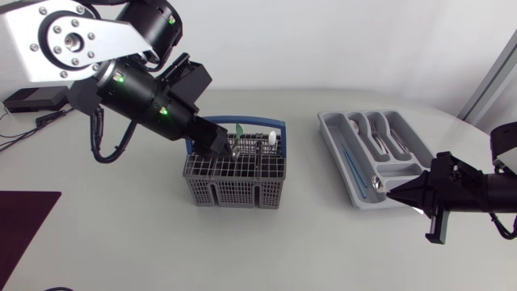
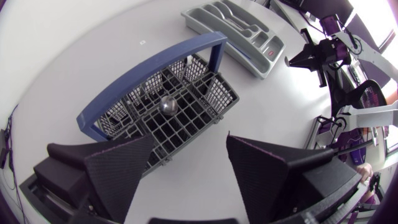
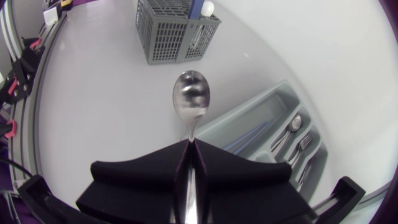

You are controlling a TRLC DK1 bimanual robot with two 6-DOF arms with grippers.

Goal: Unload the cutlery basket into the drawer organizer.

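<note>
Your right tool (image 3: 189, 146) is clamped on a spoon (image 3: 191, 99), at 5 o'clock of the drawer organizer (image 1: 329, 133); left tool (image 2: 189, 142) stands apart over the cutlery basket (image 1: 234, 194), organizer's 9 o'clock; risk, as I judge it: the narrow grip lets the spoon swivel into the wrong slot.

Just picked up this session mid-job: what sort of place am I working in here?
Likely a robot test bench, not a real kitchen: the grey mesh cutlery basket with blue handle and the grey plastic drawer organizer sit loose on a plain white table, with no drawer around the organizer.
</note>
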